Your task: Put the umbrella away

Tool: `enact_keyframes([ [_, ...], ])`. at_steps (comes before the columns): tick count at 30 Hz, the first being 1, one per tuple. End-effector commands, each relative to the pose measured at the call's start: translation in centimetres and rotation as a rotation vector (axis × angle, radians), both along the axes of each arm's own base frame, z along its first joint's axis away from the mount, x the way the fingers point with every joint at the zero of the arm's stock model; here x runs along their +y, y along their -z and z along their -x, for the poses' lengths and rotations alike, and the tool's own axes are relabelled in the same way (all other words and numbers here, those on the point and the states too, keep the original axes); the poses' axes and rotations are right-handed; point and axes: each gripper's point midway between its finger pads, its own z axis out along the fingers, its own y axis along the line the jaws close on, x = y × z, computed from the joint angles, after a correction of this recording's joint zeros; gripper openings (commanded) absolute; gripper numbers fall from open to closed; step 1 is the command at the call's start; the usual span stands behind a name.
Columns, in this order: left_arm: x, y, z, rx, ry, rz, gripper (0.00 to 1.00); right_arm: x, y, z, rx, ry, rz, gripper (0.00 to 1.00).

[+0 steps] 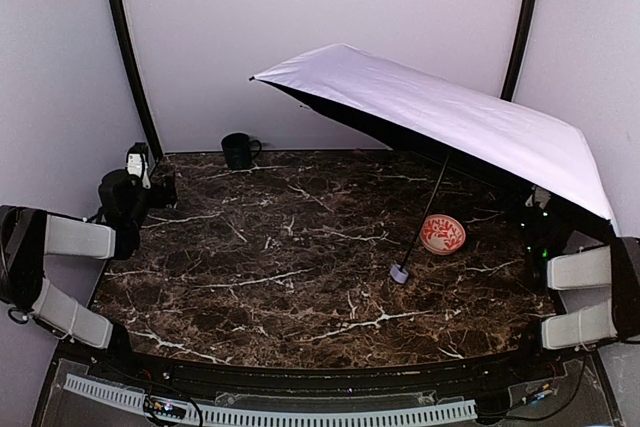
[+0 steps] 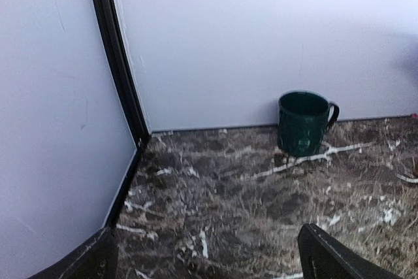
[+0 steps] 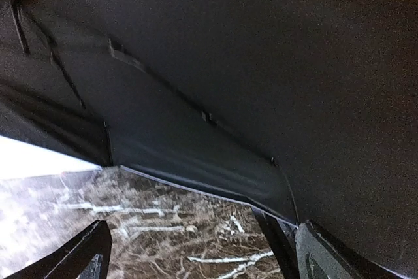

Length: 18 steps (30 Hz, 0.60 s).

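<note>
Inspector: Where is the umbrella (image 1: pixel 450 117)?

Officer: It stands open on the right half of the marble table (image 1: pixel 250 277) with its canopy tilted. Its handle (image 1: pixel 399 273) rests on the surface near the red-patterned bowl (image 1: pixel 442 234).

Inspector: And the claws?

Officer: The left gripper (image 2: pixel 206 247) has its jaws spread wide with nothing between them, and it faces the dark green mug (image 2: pixel 304 122) by the back wall. The right gripper (image 3: pixel 202 240) is likewise spread wide and holds nothing. It sits beneath the canopy's black lining (image 3: pixel 261 50).
</note>
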Motion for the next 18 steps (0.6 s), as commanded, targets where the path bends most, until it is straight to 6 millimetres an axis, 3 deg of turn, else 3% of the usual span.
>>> enact_keyframes([
  [1, 0.0, -0.4, 0.3, 0.1, -0.002, 0.004, 0.98, 0.3, -0.7, 0.7, 0.008, -0.008, -0.138, 0.99],
  [3, -0.3, -2.0, 0.7, 0.084, -0.002, 0.068, 0.98, 0.8, -1.2, 0.6, 0.023, -0.036, -0.239, 0.99],
  [7, -2.6, -5.8, 2.2, 0.029, 0.094, 0.183, 0.97, 3.8, -1.9, 0.3, 0.032, -0.211, -0.391, 0.97],
  [11, -6.9, -9.1, 4.5, -0.027, 0.263, 0.222, 0.95, 7.6, -3.6, -0.5, 0.045, -0.425, -0.551, 0.91],
  [15, -11.9, -9.5, 6.3, -0.008, 0.446, 0.204, 0.93, 12.5, -5.3, -1.3, 0.066, -0.594, -0.645, 0.9],
  [18, -14.0, -8.6, 6.8, 0.041, 0.538, 0.22, 0.92, 16.2, -7.1, -2.0, 0.03, -0.664, -0.633, 0.99],
])
